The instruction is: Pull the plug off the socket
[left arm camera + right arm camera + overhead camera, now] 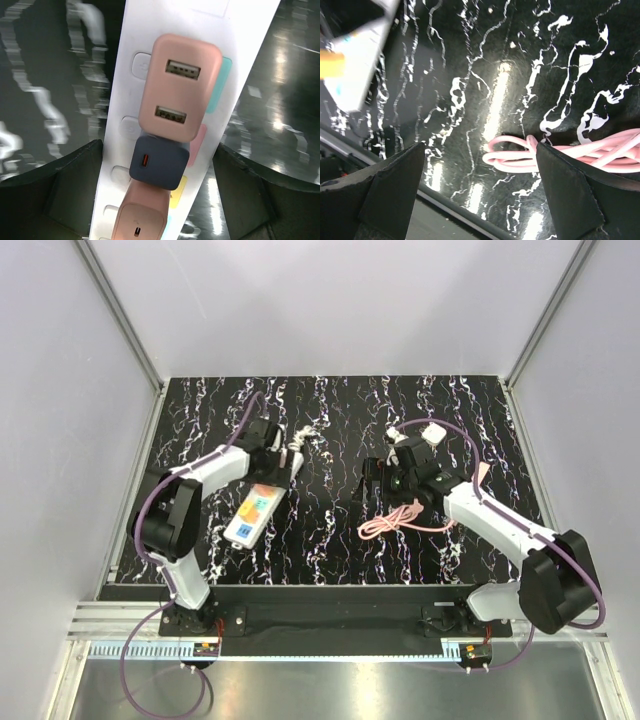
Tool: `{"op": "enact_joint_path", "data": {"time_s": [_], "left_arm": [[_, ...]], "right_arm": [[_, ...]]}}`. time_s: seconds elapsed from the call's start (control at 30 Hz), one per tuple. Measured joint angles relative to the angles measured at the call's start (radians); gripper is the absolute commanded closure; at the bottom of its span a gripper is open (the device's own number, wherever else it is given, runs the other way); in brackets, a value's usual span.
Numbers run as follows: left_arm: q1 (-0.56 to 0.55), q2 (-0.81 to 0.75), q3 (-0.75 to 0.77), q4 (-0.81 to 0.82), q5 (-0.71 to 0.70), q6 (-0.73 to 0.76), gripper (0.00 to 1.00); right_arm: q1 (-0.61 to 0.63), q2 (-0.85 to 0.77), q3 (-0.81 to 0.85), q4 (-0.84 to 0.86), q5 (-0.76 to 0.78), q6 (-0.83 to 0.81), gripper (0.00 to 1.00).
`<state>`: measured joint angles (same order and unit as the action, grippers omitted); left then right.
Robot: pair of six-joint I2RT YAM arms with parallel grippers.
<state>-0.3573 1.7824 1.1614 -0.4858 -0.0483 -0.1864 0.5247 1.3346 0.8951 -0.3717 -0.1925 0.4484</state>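
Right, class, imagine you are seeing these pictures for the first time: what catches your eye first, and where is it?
The white power strip fills the left wrist view, with a pink charger, a dark blue charger and a second pink charger plugged in a row along it. On the black marbled table, a coiled pink cable lies right of the middle.

Smooth white plastic socket (150,25), matt pink plug (180,95), matt navy plug (159,162), glossy marbled table (520,50)
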Motion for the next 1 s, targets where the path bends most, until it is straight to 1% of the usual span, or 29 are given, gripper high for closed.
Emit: {"op": "enact_joint_path", "data": {"time_s": [0.07, 0.1, 0.2, 0.27, 0.33, 0.37, 0.43, 0.53, 0.8, 0.9, 1.0], "left_arm": [[-0.045, -0.012, -0.014, 0.018, 0.015, -0.037, 0.43], [-0.061, -0.014, -0.019, 0.030, 0.022, -0.060, 0.39], [-0.099, -0.014, -0.019, 0.049, 0.034, -0.093, 0.34], [-0.117, -0.014, -0.021, 0.063, 0.038, -0.116, 0.26], [-0.136, -0.014, -0.023, 0.071, 0.037, -0.132, 0.21], [-0.150, -0.014, -0.023, 0.075, 0.037, -0.142, 0.16], [-0.173, -0.014, -0.023, 0.082, 0.038, -0.158, 0.12], [-0.204, -0.014, -0.024, 0.087, 0.039, -0.176, 0.01], [-0.225, -0.056, -0.050, 0.083, 0.066, -0.215, 0.01], [-0.224, -0.100, -0.054, 0.082, 0.067, -0.216, 0.01], [-0.224, -0.179, -0.060, 0.066, 0.054, -0.213, 0.01]], "right_arm": [[0.000, -0.005, 0.018, -0.019, 0.001, 0.007, 0.00], [0.000, -0.010, 0.023, -0.028, 0.002, 0.012, 0.00], [-0.002, -0.035, 0.029, -0.058, 0.012, 0.024, 0.00], [-0.004, -0.054, 0.029, -0.077, 0.017, 0.027, 0.00], [-0.005, -0.075, 0.029, -0.093, 0.025, 0.030, 0.00], [-0.006, -0.087, 0.029, -0.098, 0.028, 0.031, 0.00], [-0.008, -0.104, 0.031, -0.106, 0.039, 0.033, 0.00], [-0.011, -0.111, 0.043, -0.118, 0.046, 0.039, 0.00], [-0.011, -0.099, 0.064, -0.142, 0.045, 0.051, 0.00], [-0.011, -0.092, 0.068, -0.143, 0.045, 0.057, 0.00], [-0.011, -0.089, 0.068, -0.147, 0.043, 0.063, 0.00]]}}
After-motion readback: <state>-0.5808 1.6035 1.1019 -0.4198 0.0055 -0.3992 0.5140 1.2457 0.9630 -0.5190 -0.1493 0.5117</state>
